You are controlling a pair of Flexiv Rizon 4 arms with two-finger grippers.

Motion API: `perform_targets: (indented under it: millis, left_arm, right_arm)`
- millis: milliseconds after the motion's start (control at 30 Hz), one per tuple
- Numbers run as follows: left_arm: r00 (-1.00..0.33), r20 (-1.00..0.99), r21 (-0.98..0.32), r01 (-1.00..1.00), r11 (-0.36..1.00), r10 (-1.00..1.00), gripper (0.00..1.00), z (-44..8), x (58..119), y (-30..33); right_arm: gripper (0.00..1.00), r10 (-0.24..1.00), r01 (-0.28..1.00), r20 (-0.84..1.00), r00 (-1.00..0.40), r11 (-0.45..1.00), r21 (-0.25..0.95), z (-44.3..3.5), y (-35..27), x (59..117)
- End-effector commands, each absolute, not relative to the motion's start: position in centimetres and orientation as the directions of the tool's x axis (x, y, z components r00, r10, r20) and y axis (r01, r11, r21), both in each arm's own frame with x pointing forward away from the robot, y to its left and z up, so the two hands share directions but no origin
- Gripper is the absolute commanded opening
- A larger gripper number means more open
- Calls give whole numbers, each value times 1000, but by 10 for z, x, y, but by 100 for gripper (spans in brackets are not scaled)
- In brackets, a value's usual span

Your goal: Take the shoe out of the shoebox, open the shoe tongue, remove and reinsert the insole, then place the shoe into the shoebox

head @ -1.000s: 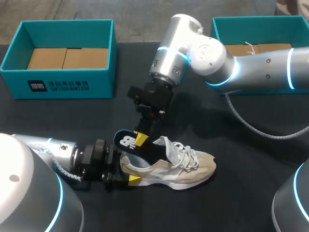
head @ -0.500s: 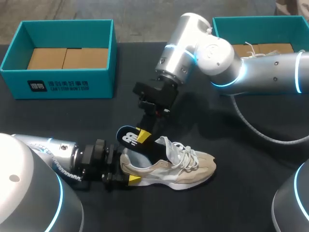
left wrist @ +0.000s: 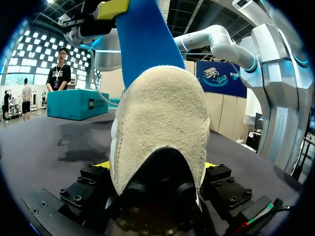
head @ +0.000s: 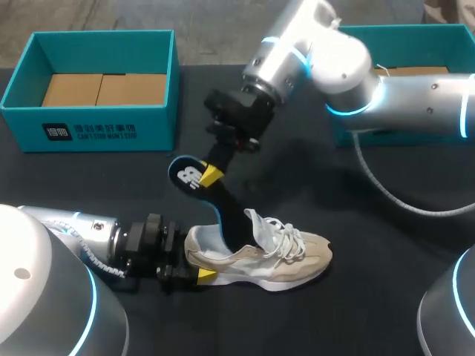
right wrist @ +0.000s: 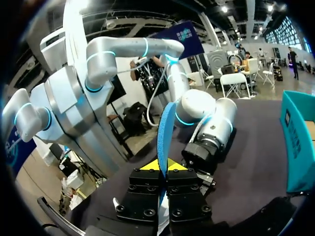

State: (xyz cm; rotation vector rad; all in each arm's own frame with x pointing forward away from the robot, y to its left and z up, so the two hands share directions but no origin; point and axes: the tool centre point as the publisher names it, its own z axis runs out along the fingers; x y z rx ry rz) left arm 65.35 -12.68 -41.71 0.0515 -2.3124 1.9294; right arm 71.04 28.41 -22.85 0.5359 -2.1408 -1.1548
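A beige shoe (head: 274,258) stands on its sole on the black table, toe pointing right. My left gripper (head: 197,259) is shut on its heel; in the left wrist view the suede heel (left wrist: 160,128) fills the gap between the yellow tips of my left gripper (left wrist: 157,166). A dark blue insole (head: 225,202) sticks up out of the shoe opening, its front end still inside. My right gripper (head: 211,176) is shut on the insole's heel end, above and behind the shoe. The right wrist view has the insole (right wrist: 166,125) edge-on between the closed fingers of my right gripper (right wrist: 162,166).
A teal shoebox (head: 89,122) with brown cardboard inside stands at the far left. A second teal box (head: 393,33) stands at the far right, partly hidden by my right arm. A grey cable (head: 386,196) hangs from my right arm.
My right gripper has risen and moved back and left, drawing the insole farther out of the shoe. The left gripper and the shoe have stayed put.
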Motion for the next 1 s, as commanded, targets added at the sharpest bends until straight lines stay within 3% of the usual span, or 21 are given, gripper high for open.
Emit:
perform_targets:
  millis: [33,400,1000]
  left_arm:
    - [-991,122,-977,-109,182,58,0,-420,654,-126]
    - [-991,122,-977,-109,182,58,0,-420,654,-126]
    - [-991,122,-977,-109,182,58,0,-420,654,-126]
  right_arm:
    - [0,-579,-58,293,-761,512,857,-204,265,704]
    - [0,-468,-7,197,-861,400,916,-157,225,694]
    - [0,-484,-20,180,-857,380,925,-143,230,700]
